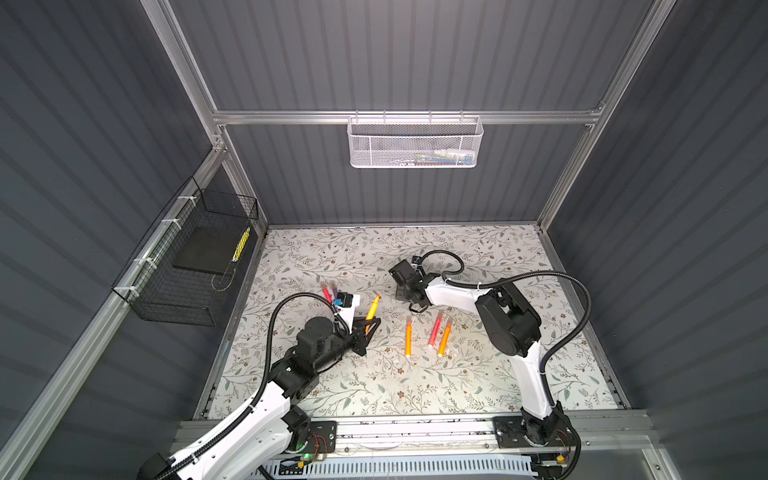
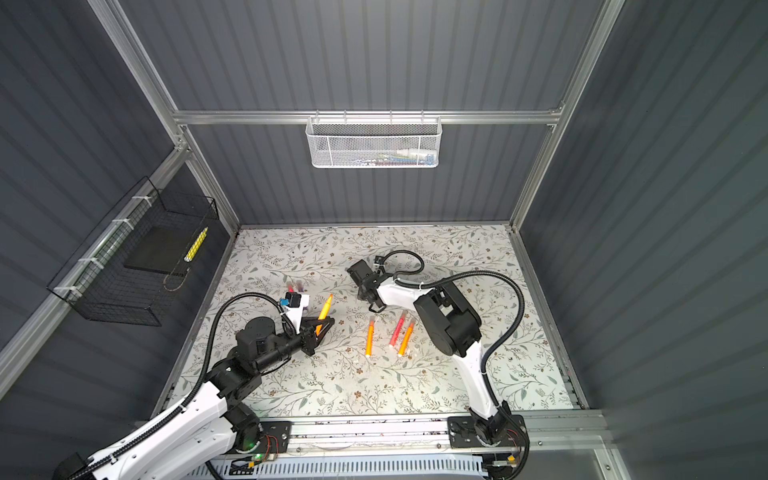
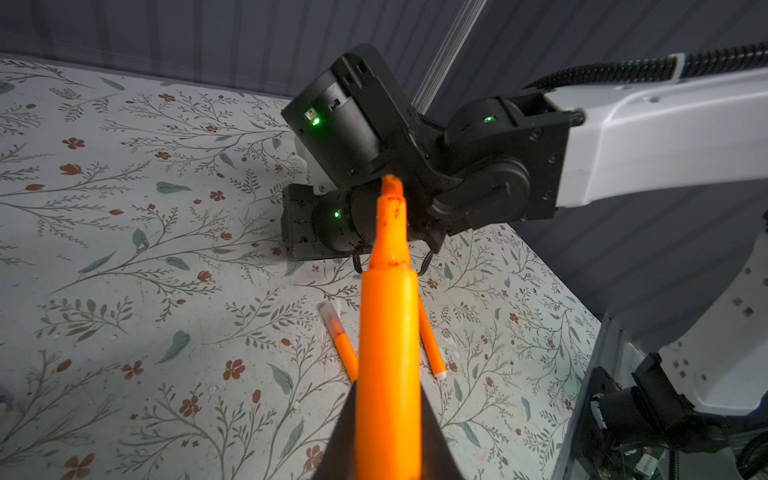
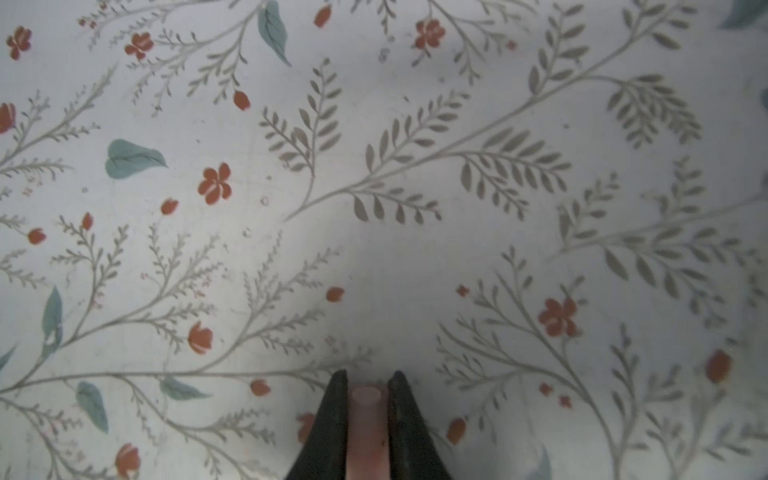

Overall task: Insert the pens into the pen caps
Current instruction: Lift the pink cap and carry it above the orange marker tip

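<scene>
My left gripper (image 3: 388,419) is shut on an orange pen (image 3: 388,332), whose bare tip points up toward the right arm's wrist (image 3: 357,216). Both top views show that pen (image 1: 372,306) (image 2: 324,306) tilted above the mat. My right gripper (image 4: 367,382) is shut on a pale pink pen cap (image 4: 365,411), open end outward, just above the mat. Its fingers are hidden under the wrist (image 1: 409,286) in the top views. Two orange pens (image 1: 408,340) (image 1: 444,341) and a pink-red pen (image 1: 434,330) lie between the arms with pale caps on. A pink pen (image 1: 327,293) and a purple pen (image 1: 334,291) lie behind my left wrist.
The floral mat (image 1: 374,257) covers the table. A white mesh basket (image 1: 415,143) hangs on the back rail. A black wire basket (image 1: 187,266) hangs on the left wall. Grey walls close in the back and sides.
</scene>
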You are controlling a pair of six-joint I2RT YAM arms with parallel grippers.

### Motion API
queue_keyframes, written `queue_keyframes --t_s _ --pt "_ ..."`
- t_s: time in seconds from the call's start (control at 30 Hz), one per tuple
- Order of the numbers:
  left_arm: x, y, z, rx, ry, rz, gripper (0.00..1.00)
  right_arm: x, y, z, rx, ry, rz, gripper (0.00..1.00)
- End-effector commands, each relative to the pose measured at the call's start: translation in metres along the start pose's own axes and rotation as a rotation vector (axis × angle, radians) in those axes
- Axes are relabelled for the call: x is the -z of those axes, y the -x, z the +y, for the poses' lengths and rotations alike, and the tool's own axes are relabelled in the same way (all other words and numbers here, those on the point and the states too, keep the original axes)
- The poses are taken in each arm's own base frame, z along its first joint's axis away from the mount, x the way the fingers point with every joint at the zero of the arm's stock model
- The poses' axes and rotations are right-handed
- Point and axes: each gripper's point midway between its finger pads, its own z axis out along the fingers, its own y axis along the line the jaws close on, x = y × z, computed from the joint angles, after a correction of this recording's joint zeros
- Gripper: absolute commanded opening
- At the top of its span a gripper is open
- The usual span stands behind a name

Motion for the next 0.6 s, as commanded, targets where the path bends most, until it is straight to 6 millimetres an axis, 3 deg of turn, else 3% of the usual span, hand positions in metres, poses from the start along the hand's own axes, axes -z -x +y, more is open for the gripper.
queue_keyframes --t_s 0.0,0.1,0.17,0.33,0.57 --pt "-0.007 -0.007 -0.014 -0.016 -0.09 0.014 0.0 0.032 0.015 -0.007 -0.051 0.045 -0.041 0.07" --pt "-0.015 -0.016 -0.025 -0.047 -0.117 0.007 0.0 0.078 0.03 -0.011 -0.146 0.185 -0.112 0.04" --pt "-0.021 -0.023 -0.037 -0.088 -0.128 -0.007 0.0 0.119 0.041 -0.009 -0.245 0.346 -0.186 0.03" --pt "-0.035 -0.033 -0.057 -0.096 -0.192 -0.052 0.0 0.191 0.045 -0.005 -0.429 0.735 -0.309 0.0" --pt "-0.045 -0.035 -0.059 -0.075 -0.199 -0.079 0.0 0.227 0.031 0.003 -0.493 0.917 -0.351 0.0"
